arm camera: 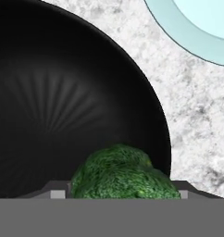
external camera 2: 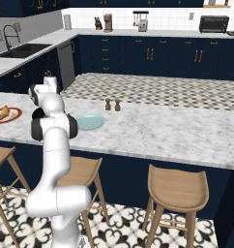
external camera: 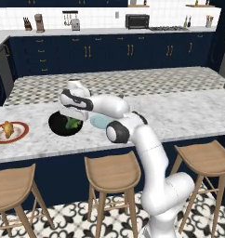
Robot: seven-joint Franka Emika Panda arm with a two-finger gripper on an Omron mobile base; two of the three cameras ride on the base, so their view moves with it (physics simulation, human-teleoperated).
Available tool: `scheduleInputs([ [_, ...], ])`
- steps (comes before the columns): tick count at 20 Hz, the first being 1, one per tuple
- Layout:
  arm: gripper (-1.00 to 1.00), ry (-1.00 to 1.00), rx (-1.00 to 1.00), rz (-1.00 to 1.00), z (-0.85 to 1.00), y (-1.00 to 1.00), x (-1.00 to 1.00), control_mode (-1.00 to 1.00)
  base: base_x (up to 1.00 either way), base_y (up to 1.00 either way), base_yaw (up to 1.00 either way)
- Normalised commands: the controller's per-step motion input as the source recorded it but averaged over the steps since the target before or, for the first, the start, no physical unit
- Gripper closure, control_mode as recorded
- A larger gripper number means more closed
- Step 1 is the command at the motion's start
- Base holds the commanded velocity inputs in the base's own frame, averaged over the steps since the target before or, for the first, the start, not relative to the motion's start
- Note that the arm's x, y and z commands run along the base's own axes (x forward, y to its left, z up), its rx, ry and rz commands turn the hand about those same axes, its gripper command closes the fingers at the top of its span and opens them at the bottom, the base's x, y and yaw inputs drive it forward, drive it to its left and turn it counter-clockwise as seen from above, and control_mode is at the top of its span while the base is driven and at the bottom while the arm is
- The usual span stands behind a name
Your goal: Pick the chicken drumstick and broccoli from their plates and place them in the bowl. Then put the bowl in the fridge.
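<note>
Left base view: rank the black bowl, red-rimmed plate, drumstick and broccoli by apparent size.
1. Black bowl and red-rimmed plate: look alike; the arm hides part of the bowl, so unranked.
2. Drumstick.
3. Broccoli, partly hidden.

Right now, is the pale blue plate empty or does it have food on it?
Empty. The pale blue plate shows bare in the right base view; the broccoli sits over the black bowl, between the fingers.

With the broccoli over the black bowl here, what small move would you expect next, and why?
Probably open the jaws fully and let go, then lift clear. In the hand view the broccoli sits between the fingertips, over the black bowl, inside its rim. The pale blue-green plate is bare, and the chicken drumstick lies on the red-rimmed plate, so that pick comes after.
</note>
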Motion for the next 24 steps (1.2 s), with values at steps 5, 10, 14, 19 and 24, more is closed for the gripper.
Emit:
scheduleInputs([
  [5,1.00,0.00,0.00,0.00,-0.05,0.00,0.00,-1.00,0.00,0.00,0.00],
  [10,-1.00,0.00,0.00,0.00,0.00,0.00,0.00,-1.00,0.00,0.00,0.00],
  [14,-1.00,0.00,0.00,0.00,0.00,0.00,0.00,-1.00,0.00,0.00,0.00],
  [19,-1.00,-0.05,0.00,0.00,0.02,0.00,-0.01,-1.00,0.00,0.00,0.00],
  [24,-1.00,-0.09,0.00,0.01,0.36,-0.14,-0.14,-1.00,0.00,0.00,0.00],
])
